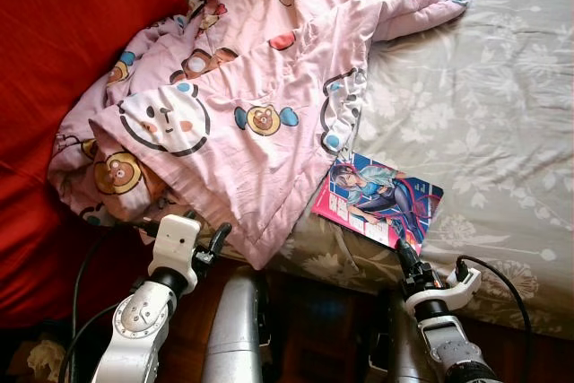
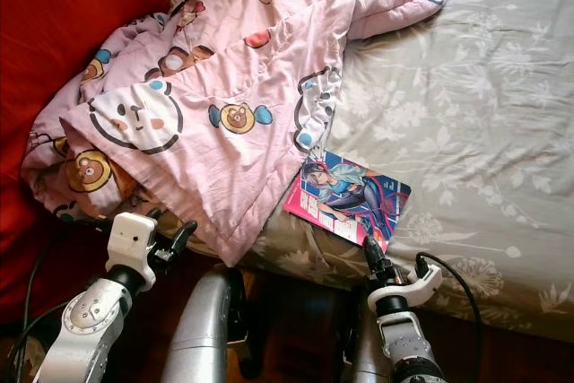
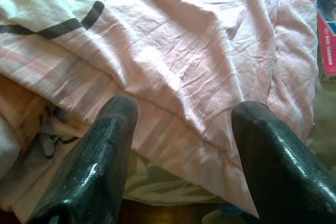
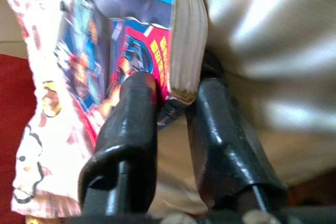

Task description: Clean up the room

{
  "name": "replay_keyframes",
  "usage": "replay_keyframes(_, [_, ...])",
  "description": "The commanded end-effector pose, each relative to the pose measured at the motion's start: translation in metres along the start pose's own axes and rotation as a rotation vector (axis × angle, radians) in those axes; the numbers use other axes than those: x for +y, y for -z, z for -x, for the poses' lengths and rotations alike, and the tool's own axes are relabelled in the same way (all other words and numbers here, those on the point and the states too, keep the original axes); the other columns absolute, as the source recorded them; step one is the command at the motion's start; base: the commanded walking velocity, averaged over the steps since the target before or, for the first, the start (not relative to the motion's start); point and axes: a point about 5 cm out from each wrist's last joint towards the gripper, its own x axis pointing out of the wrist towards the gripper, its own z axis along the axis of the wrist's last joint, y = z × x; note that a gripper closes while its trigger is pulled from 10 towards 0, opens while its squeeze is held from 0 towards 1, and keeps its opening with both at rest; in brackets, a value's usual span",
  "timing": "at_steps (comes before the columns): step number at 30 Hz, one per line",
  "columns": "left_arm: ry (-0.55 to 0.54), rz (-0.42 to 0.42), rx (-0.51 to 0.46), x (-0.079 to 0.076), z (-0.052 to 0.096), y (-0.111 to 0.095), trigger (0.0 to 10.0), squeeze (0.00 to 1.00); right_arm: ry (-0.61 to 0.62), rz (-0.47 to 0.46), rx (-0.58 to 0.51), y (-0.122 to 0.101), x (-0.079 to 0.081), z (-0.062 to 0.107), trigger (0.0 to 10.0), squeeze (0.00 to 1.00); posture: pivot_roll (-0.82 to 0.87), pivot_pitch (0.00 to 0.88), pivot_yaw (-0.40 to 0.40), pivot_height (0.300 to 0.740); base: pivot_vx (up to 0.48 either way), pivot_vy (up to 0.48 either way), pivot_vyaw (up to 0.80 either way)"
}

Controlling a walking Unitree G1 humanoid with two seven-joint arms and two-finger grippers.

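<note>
Right gripper (image 1: 405,251) fingers clamped on the corner of the comic book (image 1: 378,196), lower centre on the bed (image 1: 475,105). Left gripper (image 3: 181,145) fingers apart, just beside the pink blanket (image 1: 260,87).

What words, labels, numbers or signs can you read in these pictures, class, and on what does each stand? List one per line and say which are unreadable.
Nothing can be read for certain.
Book: lettering on its pink cover strip, too small to read.
Book cover in the right wrist view, held between the right gripper fingers: yellow lettering on red, too blurred to read.
Pink blanket: printed bear faces, no lettering that I can make out.
Grey sheet: leaf pattern, no text.
</note>
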Motion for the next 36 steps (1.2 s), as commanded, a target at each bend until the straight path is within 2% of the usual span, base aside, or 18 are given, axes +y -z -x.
replay_keyframes(1, [-0.016, -0.006, 0.041, 0.001, 0.004, 0.011, 10.0, 0.00, 0.037, -0.001, 0.007, 0.007, -0.005, 0.004, 0.0, 0.00, 0.13, 0.270, 0.102, 0.609, 0.000, 0.000, 0.00])
replay_keyframes(2, [-0.025, 0.000, 0.032, 0.001, 0.001, 0.011, 10.0, 0.00, -0.010, 0.058, -0.023, -0.001, 0.003, -0.003, 0.0, 0.00, 0.11, 0.257, 0.093, 0.609, 0.000, 0.000, 0.00])
replay_keyframes(9, [-0.039, 0.022, 0.011, -0.007, -0.013, 0.012, 10.0, 0.00, -0.166, 0.116, -0.103, -0.018, 0.032, -0.019, 0.0, 0.00, 0.05, 0.211, 0.055, 0.609, 0.000, 0.000, 0.00])
replay_keyframes(12, [-0.046, 0.029, 0.003, -0.009, -0.016, 0.013, 10.0, 0.00, -0.193, 0.149, -0.117, -0.020, 0.039, -0.021, 0.0, 0.00, 0.04, 0.204, 0.043, 0.609, 0.000, 0.000, 0.00])
replay_keyframes(16, [-0.063, 0.046, -0.011, -0.012, -0.019, 0.013, 10.0, 0.00, -0.155, 0.310, -0.149, -0.026, 0.048, -0.023, 0.0, 0.00, 0.03, 0.193, 0.021, 0.609, 0.000, 0.000, 0.00])
replay_keyframes(17, [-0.070, 0.053, -0.015, -0.013, -0.019, 0.014, 10.0, 0.00, -0.108, 0.429, -0.159, -0.028, 0.050, -0.023, 0.0, 0.00, 0.02, 0.188, 0.010, 0.609, 0.000, 0.000, 0.00])
replay_keyframes(19, [-0.088, 0.077, -0.012, -0.013, -0.017, 0.016, 10.0, 0.00, -0.033, 0.655, -0.161, -0.031, 0.052, -0.020, 10.0, 0.00, 0.01, 0.184, 0.004, 0.609, 0.000, 0.000, 0.00])
replay_keyframes(21, [-0.104, 0.099, -0.012, -0.012, -0.015, 0.017, 10.0, 0.00, 0.007, 0.780, -0.171, -0.033, 0.053, -0.018, 10.0, 0.00, 0.01, 0.182, 0.000, 0.609, 0.000, 0.000, 0.00])
replay_keyframes(22, [-0.113, 0.109, -0.013, -0.011, -0.013, 0.017, 10.0, 0.00, 0.004, 0.820, -0.168, -0.034, 0.054, -0.016, 10.0, 0.00, 0.01, 0.182, -0.002, 0.609, 0.000, 0.000, 0.00])
replay_keyframes(23, [-0.137, 0.128, -0.012, -0.007, -0.009, 0.019, 10.0, 0.00, -0.017, 0.906, -0.179, -0.038, 0.059, -0.010, 10.0, 0.00, 0.00, 0.183, -0.005, 0.609, 0.000, 0.000, 0.00])
replay_keyframes(24, [-0.137, 0.128, -0.012, -0.007, -0.009, 0.019, 10.0, 0.00, -0.017, 0.906, -0.179, -0.038, 0.059, -0.010, 10.0, 0.00, 0.00, 0.183, -0.005, 0.609, 0.000, 0.000, 0.00])
replay_keyframes(27, [-0.202, 0.186, 0.012, 0.005, 0.002, 0.028, 10.0, 0.00, -0.024, 1.006, -0.203, -0.041, 0.068, -0.002, 10.0, 0.00, -0.02, 0.183, -0.009, 0.609, 0.000, 0.000, 0.00])
replay_keyframes(28, [-0.202, 0.186, 0.012, 0.005, 0.002, 0.028, 10.0, 0.00, -0.024, 1.006, -0.203, -0.041, 0.068, -0.002, 10.0, 0.00, -0.02, 0.183, -0.009, 0.609, 0.000, 0.000, 0.00])
replay_keyframes(29, [-0.226, 0.208, 0.024, 0.008, 0.005, 0.033, 10.0, 0.00, -0.059, 1.089, -0.213, -0.038, 0.074, 0.001, 10.0, 0.00, -0.02, 0.178, -0.007, 0.609, 0.000, 0.000, 0.00])
replay_keyframes(31, [-0.232, 0.213, 0.027, 0.008, 0.006, 0.034, 10.0, 0.00, -0.051, 1.117, -0.226, -0.035, 0.077, 0.001, 10.0, 0.00, -0.02, 0.175, -0.003, 0.614, 0.000, 0.000, 0.00])
replay_keyframes(33, [-0.229, 0.216, 0.024, 0.006, 0.005, 0.033, 10.0, 0.00, -0.028, 1.083, -0.243, -0.030, 0.079, 0.000, 10.0, 0.00, -0.02, 0.167, -0.001, 0.629, 0.000, 0.000, 0.00])
replay_keyframes(36, [-0.219, 0.223, 0.021, 0.003, 0.003, 0.032, 10.0, 0.00, -0.024, 1.094, -0.212, -0.023, 0.078, -0.002, 10.0, 0.00, -0.02, 0.156, -0.001, 0.649, 0.000, 0.000, 0.00])
